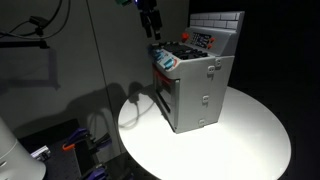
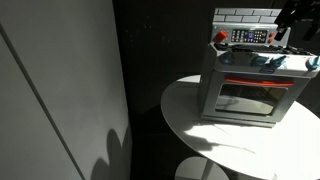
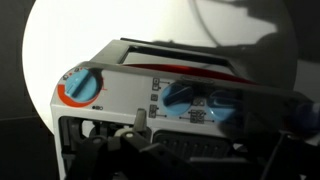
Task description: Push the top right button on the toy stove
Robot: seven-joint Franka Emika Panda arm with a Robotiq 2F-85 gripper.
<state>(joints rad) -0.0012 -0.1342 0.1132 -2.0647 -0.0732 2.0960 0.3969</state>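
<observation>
The toy stove (image 1: 200, 85) is a grey box with a white brick-patterned back wall, a grey control panel and a front door. It stands on a round white table (image 1: 250, 140) and shows in both exterior views (image 2: 250, 90). My gripper (image 1: 150, 28) hangs just above the stove's hob edge, apart from it, and is a dark shape at the stove's far end in an exterior view (image 2: 290, 30). In the dim wrist view the stove top (image 3: 130, 85) shows an orange-ringed knob (image 3: 80, 87) and two blue dials (image 3: 205, 103). My gripper (image 3: 215, 128) looks open and empty.
Blue knobs sit on the stove's front edge. A grey wall panel (image 2: 60, 90) stands beside the table. Cables hang at the upper left of an exterior view, and clamps sit on the robot's black stand. The room is dark.
</observation>
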